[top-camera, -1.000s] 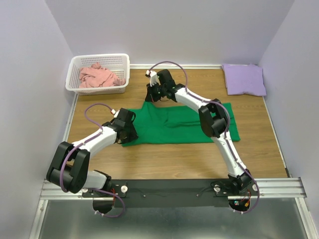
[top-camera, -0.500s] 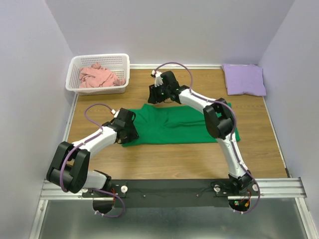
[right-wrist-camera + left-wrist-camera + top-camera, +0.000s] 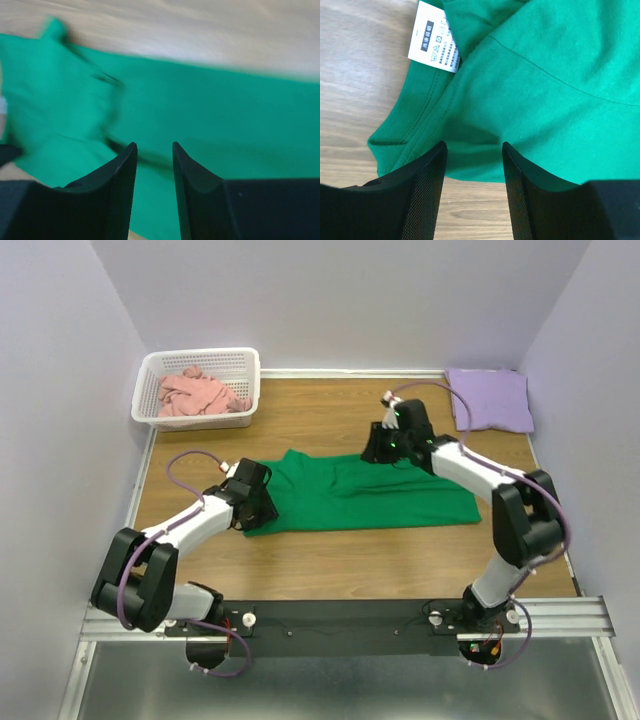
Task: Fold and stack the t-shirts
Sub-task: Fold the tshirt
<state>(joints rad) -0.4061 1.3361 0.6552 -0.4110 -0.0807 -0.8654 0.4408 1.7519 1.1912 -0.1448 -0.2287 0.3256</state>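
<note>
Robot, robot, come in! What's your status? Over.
Left jaws open at the green shirt's label end; right jaws open above its far edge. Green shirt flat, nothing blocking. Pink shirt in basket, purple shirt folded far right.

Half-folded t-shirt (image 3: 370, 495) lies flat mid-tabletop (image 3: 330, 560). Left claw (image 3: 258, 508) sits over its left end, right claw (image 3: 378, 448) over its far edge. Far left corner: the basket (image 3: 150, 370), crumpled t-shirt (image 3: 200, 392) inside. Far right corner: the folded t-shirt (image 3: 490, 400).
</note>
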